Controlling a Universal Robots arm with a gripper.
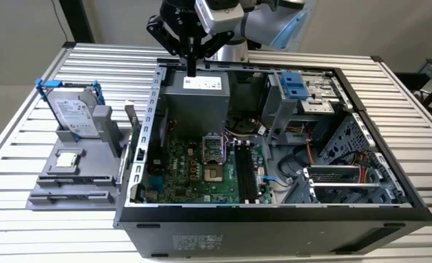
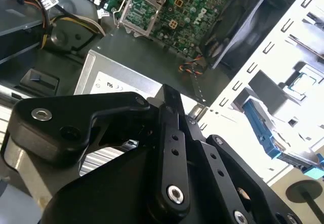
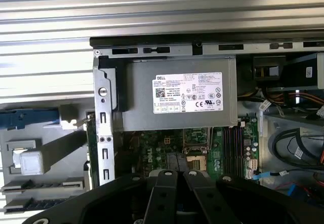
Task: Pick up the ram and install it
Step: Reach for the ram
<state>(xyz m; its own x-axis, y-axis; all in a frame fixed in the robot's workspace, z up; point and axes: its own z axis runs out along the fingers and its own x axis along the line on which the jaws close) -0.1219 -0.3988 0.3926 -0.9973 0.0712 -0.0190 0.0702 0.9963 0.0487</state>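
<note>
Open case (image 1: 274, 211) on the slatted table (image 1: 55, 235). Gripper (image 1: 192, 70) hangs over the power supply (image 1: 197, 104) at the case's far side, jaws pinched together, nothing held. Ram (image 1: 132, 121) stands on edge in the slotted holders at the near end of the grey fixture (image 1: 77, 181), just outside the case wall, so it's toward the exterior view's left and nearer than the gripper. Long axis looks left–right, toward that wall. Exterior view gives that offset; first wrist view gives the ram's holders at lower left.

case (image 1: 274, 222) open above, power supply (image 1: 197, 109) under jaws
</note>
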